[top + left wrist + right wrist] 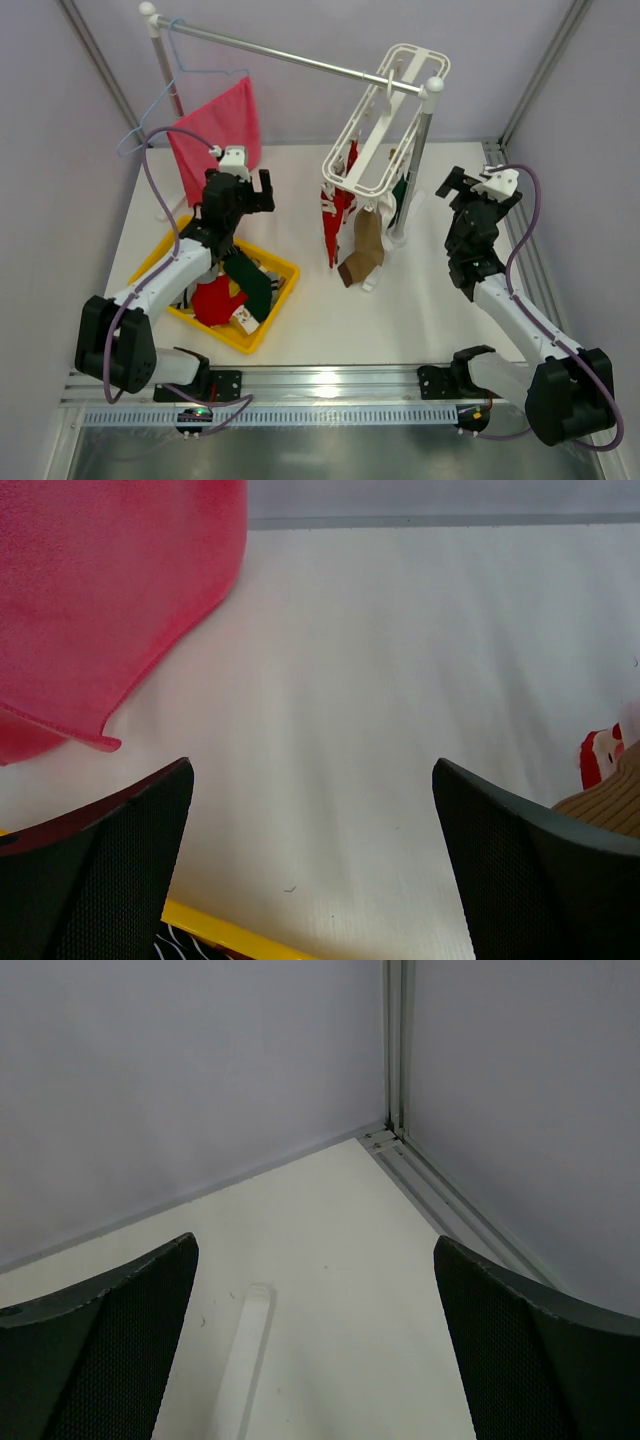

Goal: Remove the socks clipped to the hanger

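Nearest, on the left of the table [400, 310], a yellow bin [287, 268] sits turned at an angle. In it lie a red sock [212, 300] and, across it, a dark green sock [250, 285], with a scrap of white fabric by the near rim. A striped piece beneath them is too hidden to make out.

The left gripper [245, 185] hangs over the bin's far edge, jaws wide apart and holding nothing. On the right, well apart from the bin, the right gripper [477, 190] is likewise spread and empty, facing the far right corner.

Between the arms and farther back, the white hanger [385, 130] hangs tilted by its hook from a metal rail [290, 55]. Clipped to it are a red-and-white sock [335, 215], a tan-brown sock [365, 250] and, behind these, a green-and-white sock [402, 195].

Farthest left on the same rail, a pink-red cloth [215, 135] hangs on a light-blue wire hanger [170, 90].
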